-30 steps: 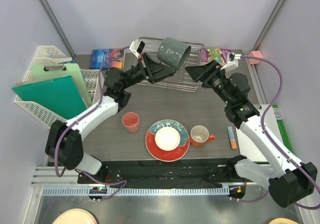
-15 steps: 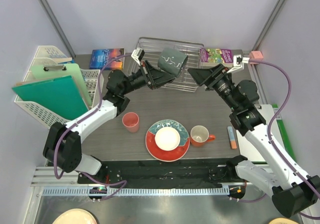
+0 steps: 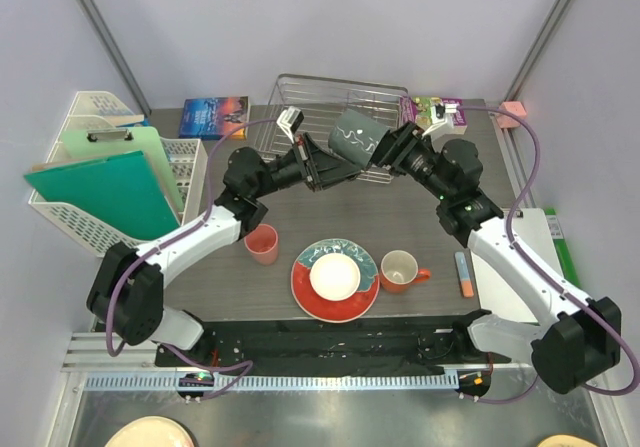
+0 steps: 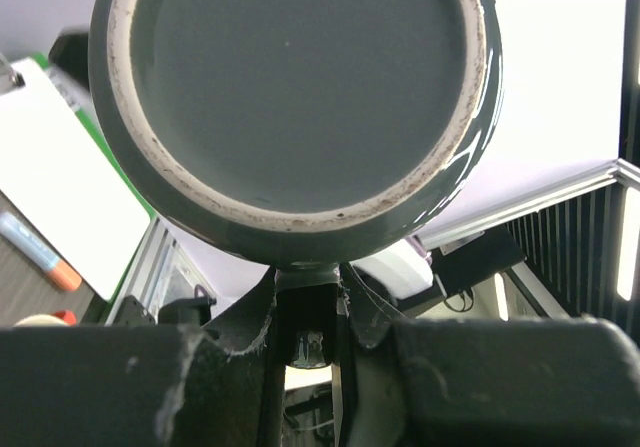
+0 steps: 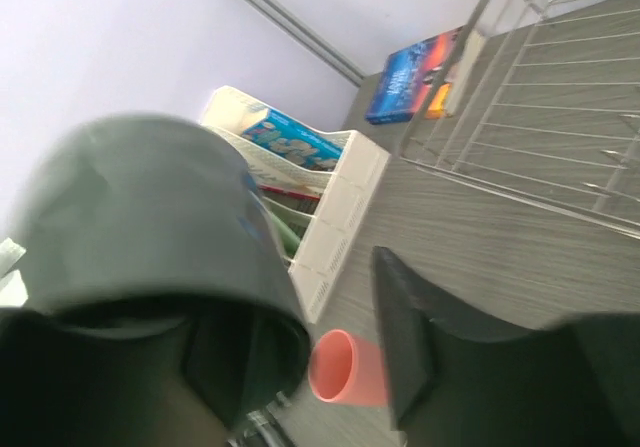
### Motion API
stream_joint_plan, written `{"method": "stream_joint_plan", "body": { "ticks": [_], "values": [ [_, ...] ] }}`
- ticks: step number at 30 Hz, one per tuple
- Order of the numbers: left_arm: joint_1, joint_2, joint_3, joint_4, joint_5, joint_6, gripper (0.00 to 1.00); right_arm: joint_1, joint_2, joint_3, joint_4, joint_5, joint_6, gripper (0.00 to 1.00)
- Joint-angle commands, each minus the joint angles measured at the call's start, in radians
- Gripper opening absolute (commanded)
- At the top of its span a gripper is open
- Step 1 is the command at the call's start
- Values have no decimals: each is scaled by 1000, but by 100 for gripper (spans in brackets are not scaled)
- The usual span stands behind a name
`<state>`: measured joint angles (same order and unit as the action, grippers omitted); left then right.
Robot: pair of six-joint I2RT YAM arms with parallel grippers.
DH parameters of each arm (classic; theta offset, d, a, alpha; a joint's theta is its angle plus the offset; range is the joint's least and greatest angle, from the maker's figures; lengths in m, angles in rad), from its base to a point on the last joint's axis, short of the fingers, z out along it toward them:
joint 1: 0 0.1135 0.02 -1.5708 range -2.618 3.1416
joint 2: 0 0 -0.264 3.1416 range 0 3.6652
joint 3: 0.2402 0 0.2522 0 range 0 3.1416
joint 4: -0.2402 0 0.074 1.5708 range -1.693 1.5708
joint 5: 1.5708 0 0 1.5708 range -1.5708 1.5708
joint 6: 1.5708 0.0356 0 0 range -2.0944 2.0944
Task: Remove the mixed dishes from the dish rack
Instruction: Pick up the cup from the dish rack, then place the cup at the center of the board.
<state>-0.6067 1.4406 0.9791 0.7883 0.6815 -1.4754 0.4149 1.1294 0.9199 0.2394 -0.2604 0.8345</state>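
My left gripper (image 3: 336, 160) is shut on the handle of the dark grey mug (image 3: 352, 137), which hangs tilted in the air in front of the silver dish rack (image 3: 330, 92). In the left wrist view the mug's base (image 4: 300, 87) fills the frame above the gripper (image 4: 308, 277). My right gripper (image 3: 386, 150) is open at the mug's mouth. In the right wrist view one finger is inside the mug (image 5: 150, 207) and the other finger (image 5: 400, 347) stands outside its wall. On the table sit the pink cup (image 3: 262, 243), the red-and-teal plate (image 3: 305, 292) with the bowl (image 3: 335, 277) on it, and the orange mug (image 3: 402, 270).
A white lattice basket (image 3: 185, 162) holding green clipboards stands at the left. Books lie at the back left (image 3: 213, 117) and back right (image 3: 435, 110). An orange-and-blue marker (image 3: 463, 274) lies beside a white board (image 3: 520, 267) at the right.
The left arm has carried the mug lower and toward the near side. The right gripper has swung left onto the mug's mouth, and its jaws have narrowed.
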Motion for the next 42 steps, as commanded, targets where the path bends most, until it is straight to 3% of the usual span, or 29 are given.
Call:
{"method": "stream_joint_plan", "body": {
  "ticks": [1, 2, 5, 9, 16, 19, 21, 22, 28, 33, 40, 42],
  "values": [
    [-25, -28, -19, 101, -5, 36, 0, 7, 30, 92, 126, -52, 23, 44],
    [-31, -26, -25, 101, -8, 40, 0, 10, 36, 100, 130, -62, 38, 33],
    [-33, -25, -48, 101, -7, 49, 0, 10, 40, 103, 141, -60, 43, 16],
    [-33, -20, -65, 95, 0, 76, 0, 10, 12, 103, 86, -39, 25, 1],
    [-10, -19, -46, -46, -19, 208, 1, 10, -71, 160, -153, 68, -80, 1],
    [39, 0, -37, -80, -36, 228, 30, 9, -117, 192, -270, 140, -127, 1],
    [65, 20, -25, -86, -36, 221, 39, 10, -150, 220, -340, 176, -150, 1],
    [93, 30, -20, -84, -36, 213, 50, 10, -157, 235, -368, 206, -172, 1],
    [238, 151, 47, -106, 33, 218, 67, 10, -168, 361, -560, 256, -216, 1],
    [343, 140, -14, -133, -20, 230, 69, 12, -74, 453, -825, 383, -264, 1],
    [346, -55, 55, -674, -258, 550, 69, 33, 73, 523, -1034, 495, -397, 1],
    [344, -98, 76, -728, -327, 616, 69, 41, 110, 536, -1060, 504, -434, 1]
  ]
}}
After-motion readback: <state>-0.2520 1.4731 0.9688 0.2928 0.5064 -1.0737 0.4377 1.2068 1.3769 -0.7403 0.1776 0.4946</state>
